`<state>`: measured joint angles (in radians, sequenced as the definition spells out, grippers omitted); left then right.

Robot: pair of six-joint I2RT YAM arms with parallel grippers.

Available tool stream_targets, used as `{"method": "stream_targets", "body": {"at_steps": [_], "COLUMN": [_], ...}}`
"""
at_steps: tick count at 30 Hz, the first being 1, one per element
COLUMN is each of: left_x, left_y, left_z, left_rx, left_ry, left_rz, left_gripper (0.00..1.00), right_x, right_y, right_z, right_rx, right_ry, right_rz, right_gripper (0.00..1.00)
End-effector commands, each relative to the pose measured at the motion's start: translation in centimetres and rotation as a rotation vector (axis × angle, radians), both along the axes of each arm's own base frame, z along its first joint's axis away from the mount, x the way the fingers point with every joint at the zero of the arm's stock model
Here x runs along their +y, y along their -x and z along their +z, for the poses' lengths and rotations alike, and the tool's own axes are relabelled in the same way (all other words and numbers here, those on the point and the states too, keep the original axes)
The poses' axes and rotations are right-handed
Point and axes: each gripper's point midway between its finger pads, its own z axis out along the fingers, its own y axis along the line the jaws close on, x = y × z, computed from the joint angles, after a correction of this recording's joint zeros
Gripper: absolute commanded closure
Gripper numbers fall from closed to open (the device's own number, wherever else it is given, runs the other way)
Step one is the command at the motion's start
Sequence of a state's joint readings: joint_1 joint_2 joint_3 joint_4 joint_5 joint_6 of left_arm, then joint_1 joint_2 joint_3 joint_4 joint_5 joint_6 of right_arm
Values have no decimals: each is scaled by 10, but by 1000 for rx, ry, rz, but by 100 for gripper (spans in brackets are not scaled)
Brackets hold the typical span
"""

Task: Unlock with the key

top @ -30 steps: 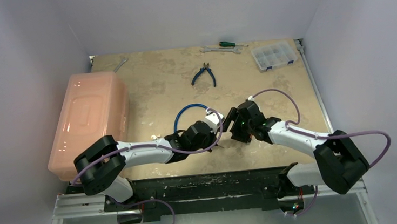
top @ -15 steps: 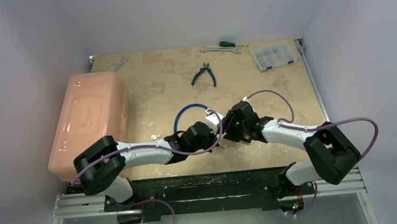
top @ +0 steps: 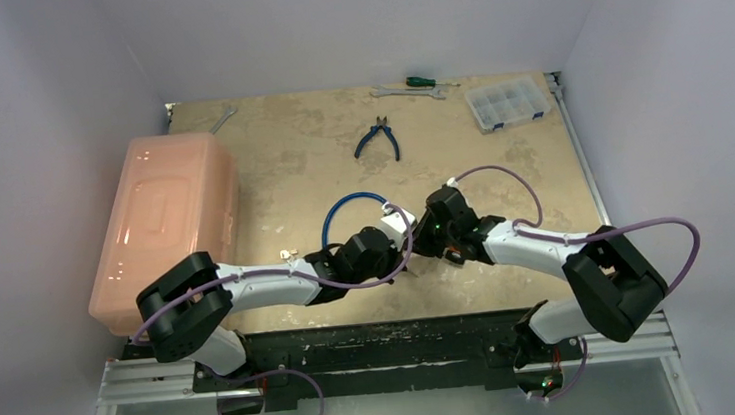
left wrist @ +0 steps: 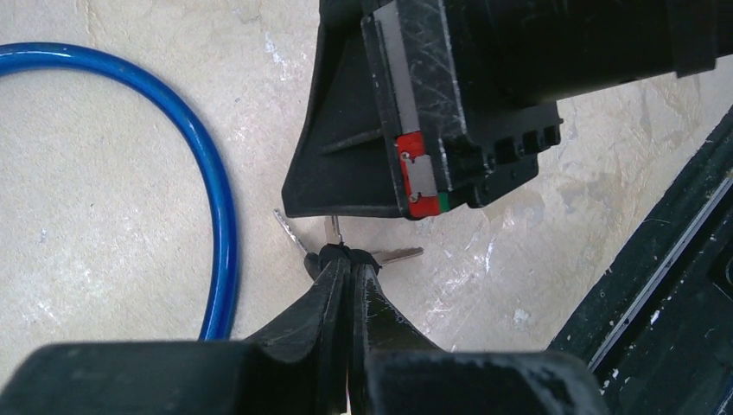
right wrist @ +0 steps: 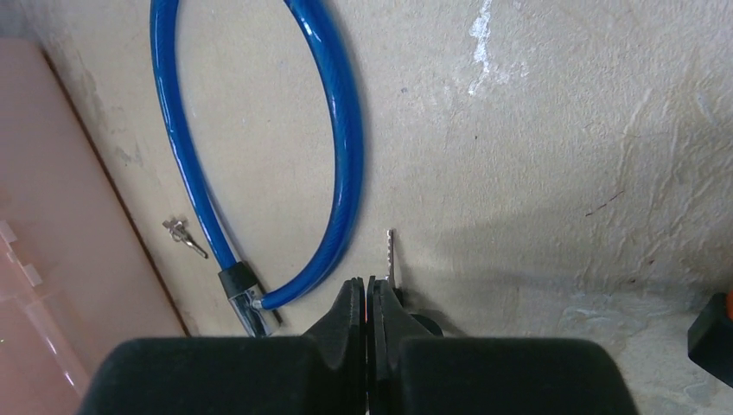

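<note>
Blue plastic-coated cable lock point(right wrist: 344, 130) lies looped on the pale, scuffed desk point(top: 289, 164), just left of centre in the overhead view. Its black end-piece with a metal tip point(right wrist: 243, 291) shows at the lower left of the right wrist view. Right of the loop the two arms meet. The left gripper point(left wrist: 350, 259) is clamped tight on a bunch of small silver keys point(left wrist: 399, 254), which fan out from its tip. The right gripper point(right wrist: 370, 290) hangs close over them with its jaws together. One toothed key blade point(right wrist: 391, 257) pokes out beside its tip, and I cannot tell whether it is pinched. A translucent pink plastic box point(top: 163, 215) sits along the desk's left edge.
</note>
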<state>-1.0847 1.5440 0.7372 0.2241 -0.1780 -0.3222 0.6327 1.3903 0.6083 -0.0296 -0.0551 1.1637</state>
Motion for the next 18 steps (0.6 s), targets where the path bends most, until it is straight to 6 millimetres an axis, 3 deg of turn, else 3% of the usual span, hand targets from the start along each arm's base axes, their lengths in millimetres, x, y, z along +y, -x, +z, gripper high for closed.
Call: {"method": "stream_targets", "body": {"at_steps": [1,6,10,12,18], "left_x": [-11,-11,-5,-2,-1], "left_y": [-2,-2,-1,2,10], "left_z": [22,22,26,28,24], "left_rx": [-41,-38,-54,-62,-59], "left_ry": [85,83,77,81,96], "left_rz": [-9,-7,10,12,-8], "left_gripper": [100,100,63,53,51], "right_x": [9,9,3,0,-3], "right_y": [-7,-6,-5,-5,-5], "right_z": [13,13,15,18,25], "right_rx": [-36,-33,-32,-32,-35], "right_ry": [-22,-22,-1,10,14], "right_rz": [13,13,-2,-14,-32], "right_gripper": [100,100,100,100,100]}}
